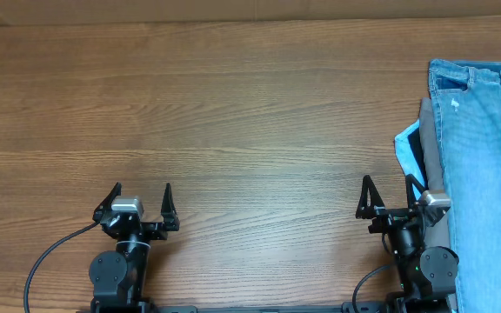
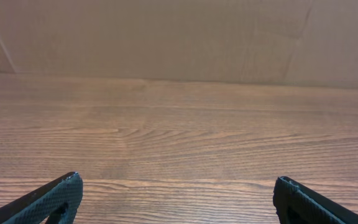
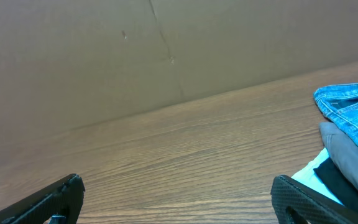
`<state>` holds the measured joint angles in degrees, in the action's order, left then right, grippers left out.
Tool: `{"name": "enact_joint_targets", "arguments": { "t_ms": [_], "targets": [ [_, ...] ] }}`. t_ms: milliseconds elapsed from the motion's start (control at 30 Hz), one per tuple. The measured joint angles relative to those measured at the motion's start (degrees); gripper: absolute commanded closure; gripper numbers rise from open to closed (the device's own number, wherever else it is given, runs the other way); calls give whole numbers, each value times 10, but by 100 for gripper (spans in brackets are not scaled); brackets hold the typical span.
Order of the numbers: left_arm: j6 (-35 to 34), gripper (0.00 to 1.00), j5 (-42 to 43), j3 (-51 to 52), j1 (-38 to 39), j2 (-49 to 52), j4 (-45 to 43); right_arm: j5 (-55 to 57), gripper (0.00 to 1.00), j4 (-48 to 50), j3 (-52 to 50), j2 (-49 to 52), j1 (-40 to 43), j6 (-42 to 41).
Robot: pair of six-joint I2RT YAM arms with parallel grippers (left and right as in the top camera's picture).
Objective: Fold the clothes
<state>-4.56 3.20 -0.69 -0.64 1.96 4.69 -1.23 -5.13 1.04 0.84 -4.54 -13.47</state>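
Observation:
A pair of light-blue denim jeans [image 1: 485,165] lies lengthwise along the table's right edge, waistband at the far end, on top of a pile. Under it show grey trousers [image 1: 428,148] and a bright blue item [image 1: 407,148]. In the right wrist view the jeans [image 3: 353,106], grey trousers [image 3: 350,155] and blue item [image 3: 309,180] sit at the right edge. My right gripper [image 1: 392,196] is open and empty, just left of the pile. My left gripper [image 1: 142,198] is open and empty over bare wood at the near left. Both show open jaws in their wrist views [image 2: 176,196] [image 3: 179,199].
The wooden table [image 1: 233,113] stretches wide between and beyond the arms. A brown cardboard wall [image 2: 179,37] stands along the far edge. The pile runs off the right side of the overhead view.

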Motion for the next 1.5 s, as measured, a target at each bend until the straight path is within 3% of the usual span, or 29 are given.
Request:
{"name": "enact_joint_targets", "arguments": {
  "t_ms": [1500],
  "targets": [
    [-7, 0, 2, 0, 0, 0, 0, -18, 0, 4, 0, 0, 0, 0]
  ]
}}
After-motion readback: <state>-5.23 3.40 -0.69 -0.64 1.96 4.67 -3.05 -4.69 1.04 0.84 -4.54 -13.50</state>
